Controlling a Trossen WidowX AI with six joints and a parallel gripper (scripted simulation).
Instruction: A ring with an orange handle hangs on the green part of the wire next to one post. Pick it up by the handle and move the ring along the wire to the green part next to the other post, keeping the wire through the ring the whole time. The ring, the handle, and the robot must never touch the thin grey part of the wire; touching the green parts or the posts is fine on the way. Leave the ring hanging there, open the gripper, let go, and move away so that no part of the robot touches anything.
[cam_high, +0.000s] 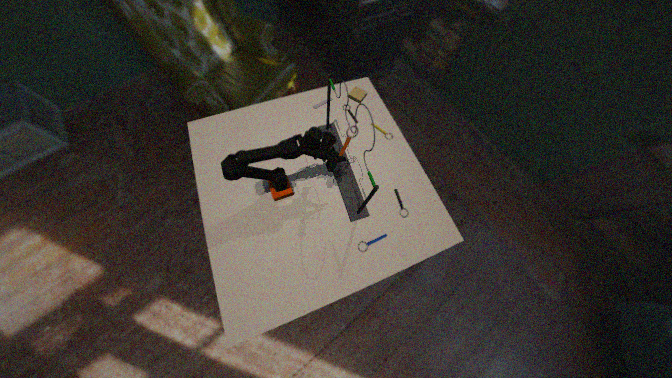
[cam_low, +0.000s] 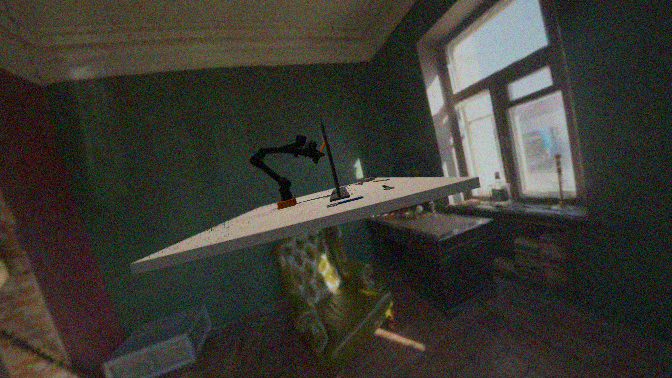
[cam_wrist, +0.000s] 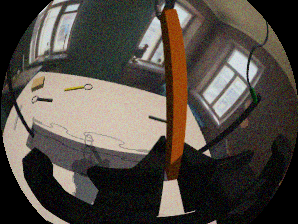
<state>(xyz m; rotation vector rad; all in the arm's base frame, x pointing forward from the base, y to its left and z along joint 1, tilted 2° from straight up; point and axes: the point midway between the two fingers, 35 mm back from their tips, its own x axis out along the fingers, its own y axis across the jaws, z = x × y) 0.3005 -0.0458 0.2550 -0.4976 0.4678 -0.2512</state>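
My gripper (cam_high: 341, 159) (cam_low: 319, 156) (cam_wrist: 166, 139) is shut on the orange handle (cam_high: 345, 146) (cam_low: 322, 146) (cam_wrist: 176, 95), which stands up from the fingertips. Its ring (cam_high: 356, 133) is around mid-wire, at a low bend of the grey wire (cam_high: 374, 135) (cam_wrist: 248, 62), between the posts; whether it touches the wire cannot be told. One green part (cam_high: 371, 179) (cam_wrist: 254, 95) is by the near post (cam_high: 367, 200) (cam_wrist: 227, 128). The other green part (cam_high: 332, 84) is by the far post (cam_high: 328, 105). In the wrist view the ring is mostly cut off at the top.
The posts stand on a dark base (cam_high: 354, 207). Loose rings with a yellow handle (cam_high: 380, 129) (cam_wrist: 75, 88), a blue handle (cam_high: 377, 239) and black handles (cam_high: 398, 199) (cam_high: 352, 116) lie on the table. A beige block (cam_high: 357, 94) (cam_wrist: 38, 83) lies near the far edge.
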